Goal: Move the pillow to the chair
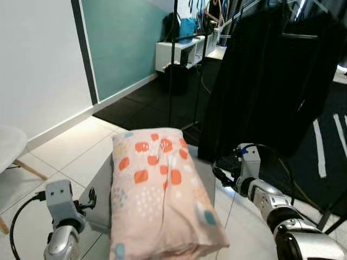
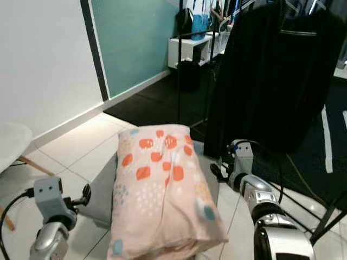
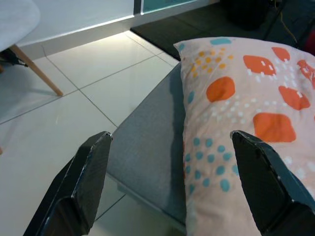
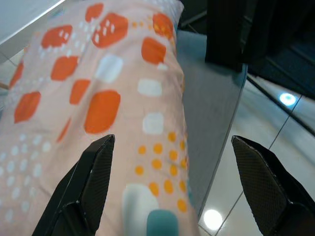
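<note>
A peach pillow (image 1: 160, 189) with orange and teal patches lies lengthwise on a grey padded seat (image 1: 100, 189) right in front of me. My left gripper (image 1: 89, 199) hangs low at the seat's left side, open; in its wrist view the fingers (image 3: 91, 172) straddle the pillow's (image 3: 236, 98) left edge without touching it. On the other side my right gripper (image 1: 222, 176) is open too, its fingers (image 4: 258, 182) spread over the pillow's (image 4: 98, 98) right flank. The chair (image 1: 11, 146), white-seated with wooden legs, stands at the far left on the pale tiles.
Black garments (image 1: 271, 76) hang from a rack close on the right, with its feet and cables on the floor. A thin black pole (image 1: 172, 65) rises behind the seat. A white shelf unit (image 1: 179, 51) and a teal wall panel (image 1: 119, 38) lie farther back.
</note>
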You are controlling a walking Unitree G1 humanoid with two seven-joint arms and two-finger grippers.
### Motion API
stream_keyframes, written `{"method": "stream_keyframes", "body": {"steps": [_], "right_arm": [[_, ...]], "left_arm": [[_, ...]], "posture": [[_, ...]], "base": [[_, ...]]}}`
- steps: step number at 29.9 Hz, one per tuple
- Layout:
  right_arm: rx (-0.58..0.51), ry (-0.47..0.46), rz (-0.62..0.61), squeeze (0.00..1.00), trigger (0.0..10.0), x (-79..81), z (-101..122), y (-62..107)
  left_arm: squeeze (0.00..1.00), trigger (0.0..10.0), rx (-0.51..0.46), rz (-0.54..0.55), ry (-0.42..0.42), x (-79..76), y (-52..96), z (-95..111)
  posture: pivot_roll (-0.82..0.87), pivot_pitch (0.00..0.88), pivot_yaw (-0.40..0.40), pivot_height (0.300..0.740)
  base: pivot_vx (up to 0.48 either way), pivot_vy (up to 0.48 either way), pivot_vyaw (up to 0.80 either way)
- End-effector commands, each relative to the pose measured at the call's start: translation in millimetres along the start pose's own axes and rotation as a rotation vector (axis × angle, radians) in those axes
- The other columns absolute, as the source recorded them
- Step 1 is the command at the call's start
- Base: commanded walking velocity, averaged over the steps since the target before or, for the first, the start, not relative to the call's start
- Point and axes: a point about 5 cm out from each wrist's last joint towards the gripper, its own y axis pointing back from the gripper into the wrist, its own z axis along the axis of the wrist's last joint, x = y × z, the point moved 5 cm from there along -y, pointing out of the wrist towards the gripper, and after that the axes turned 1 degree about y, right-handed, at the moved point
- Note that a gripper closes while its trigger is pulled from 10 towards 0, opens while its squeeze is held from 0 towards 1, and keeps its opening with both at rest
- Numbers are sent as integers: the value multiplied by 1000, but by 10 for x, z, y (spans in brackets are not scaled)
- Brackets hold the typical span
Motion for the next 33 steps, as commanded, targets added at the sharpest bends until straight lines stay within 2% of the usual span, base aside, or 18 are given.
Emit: {"method": "stream_keyframes", "body": {"steps": [1,5,8,10,11,14,20,22,27,28,29,30,31,32,33], "right_arm": [[-14,-28,-10,0,10000,-15,67,-7],[-43,-55,-31,0,10000,-57,163,-5],[-49,-63,-39,0,10000,-77,181,0],[-61,-103,-59,0,10000,-119,198,10],[-61,-103,-59,0,10000,-119,198,10],[-51,-200,-78,0,10000,-155,131,21],[-36,-250,-63,0,10000,-121,77,13],[-18,-310,-24,0,10000,-30,35,-12],[-19,-351,12,0,10000,38,48,-30],[-22,-368,47,0,10000,98,79,-44],[-22,-368,47,0,10000,98,79,-44],[-21,-382,88,0,10000,168,103,-58],[-21,-382,88,0,10000,168,103,-58],[-5,-369,140,0,10000,269,107,-74],[-5,-369,140,0,10000,269,107,-74]], "left_arm": [[0,10000,5,-11,4,-13,4,30],[0,10000,-10,-38,18,-49,33,178],[0,10000,-11,-42,16,-46,44,195],[0,10000,-9,-46,20,-22,74,242],[0,10000,-9,-46,20,-22,74,242],[0,10000,-6,-46,17,54,143,314],[0,10000,-3,-41,20,117,185,356],[0,10000,-5,-21,110,189,199,444],[0,10000,-6,-25,175,180,172,491],[0,10000,8,-17,228,157,97,461],[0,10000,8,-17,228,157,97,461],[0,10000,17,-11,287,126,29,440],[0,10000,17,-11,287,126,29,440],[0,10000,31,8,350,105,-50,409],[0,10000,31,8,350,105,-50,409]], "posture": [[-83,23,-55,605],[-72,49,-33,585],[-72,49,-33,575],[-56,73,-17,565],[-56,73,-17,565],[-27,107,6,550],[-14,124,19,540],[-4,153,30,530],[-5,176,32,520],[-11,193,32,515],[-11,193,32,515],[-18,202,30,515],[-18,202,30,515],[-27,214,29,515],[-27,214,29,515]], "base": [[0,0,0],[0,0,0],[0,0,0],[0,0,0],[0,0,0],[0,0,0],[0,0,0],[0,0,0],[0,0,0],[0,0,0],[0,0,0],[0,0,0],[0,0,0],[0,0,0],[0,0,0]]}}
